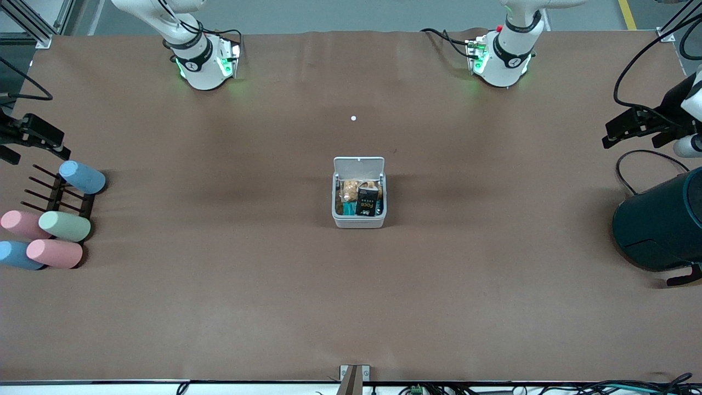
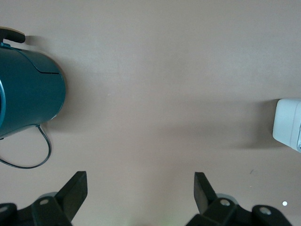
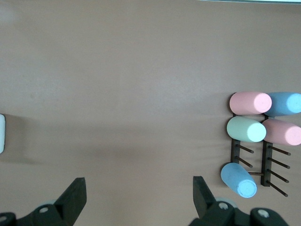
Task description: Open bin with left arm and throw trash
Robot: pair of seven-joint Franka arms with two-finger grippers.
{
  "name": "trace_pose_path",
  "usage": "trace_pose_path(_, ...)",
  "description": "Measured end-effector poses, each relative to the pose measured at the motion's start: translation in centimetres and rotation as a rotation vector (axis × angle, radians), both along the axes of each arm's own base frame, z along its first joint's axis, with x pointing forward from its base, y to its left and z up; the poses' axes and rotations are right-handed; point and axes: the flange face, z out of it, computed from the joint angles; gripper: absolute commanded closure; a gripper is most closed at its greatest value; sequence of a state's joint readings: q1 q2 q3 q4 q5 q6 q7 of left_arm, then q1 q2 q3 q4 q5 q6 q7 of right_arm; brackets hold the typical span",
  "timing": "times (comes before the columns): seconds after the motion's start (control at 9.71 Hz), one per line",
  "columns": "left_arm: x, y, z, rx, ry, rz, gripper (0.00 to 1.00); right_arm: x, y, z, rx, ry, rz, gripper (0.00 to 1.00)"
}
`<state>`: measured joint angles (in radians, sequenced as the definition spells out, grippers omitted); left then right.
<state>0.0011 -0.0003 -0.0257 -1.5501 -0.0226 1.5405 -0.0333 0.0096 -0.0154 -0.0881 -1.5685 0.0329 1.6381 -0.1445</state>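
Note:
The small white bin (image 1: 359, 221) stands at the middle of the table with its lid (image 1: 359, 164) raised upright. The black printed packet (image 1: 367, 201) stands inside it beside a brownish crumpled wrapper (image 1: 349, 190). The whitish loop and the dark disc do not show. My left gripper (image 1: 617, 131) is open and empty at the left arm's end of the table, above the teal drum; its wrist view (image 2: 141, 181) shows bare table and the bin's edge (image 2: 288, 122). My right gripper (image 1: 55, 145) is open and empty at the right arm's end, over the rack; its wrist view (image 3: 139, 186) shows the rack with its cylinders, bare table and the bin's edge.
A large dark teal drum (image 1: 663, 219) with a black cable lies at the left arm's end of the table and shows in the left wrist view (image 2: 28, 89). Several pastel cylinders on a dark rack (image 1: 55, 230) lie at the right arm's end. A tiny white dot (image 1: 353, 118) lies between the bases and the bin.

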Motion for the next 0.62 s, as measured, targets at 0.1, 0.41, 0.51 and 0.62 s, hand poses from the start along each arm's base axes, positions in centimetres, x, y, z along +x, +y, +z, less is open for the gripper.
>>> trace_pose_path(0.1, 0.0, 0.0, 0.0, 0.000, -0.003, 0.000, 0.00, 0.0, 0.1, 0.0, 0.000, 0.000, 0.003, 0.00)
trace_pose_path(0.41, 0.1, -0.1, 0.1, 0.011, -0.010, -0.003, 0.00, -0.9, 2.3, 0.4, 0.003, 0.045, 0.042, 0.00)
trace_pose_path(0.51, 0.1, -0.1, 0.1, 0.011, -0.011, -0.004, 0.00, -1.1, 2.5, 0.5, 0.003, 0.052, 0.046, 0.00)
trace_pose_path(0.62, 0.1, -0.2, 0.1, 0.011, -0.011, -0.005, 0.00, -1.2, 2.4, 0.7, 0.001, 0.049, 0.046, 0.00)
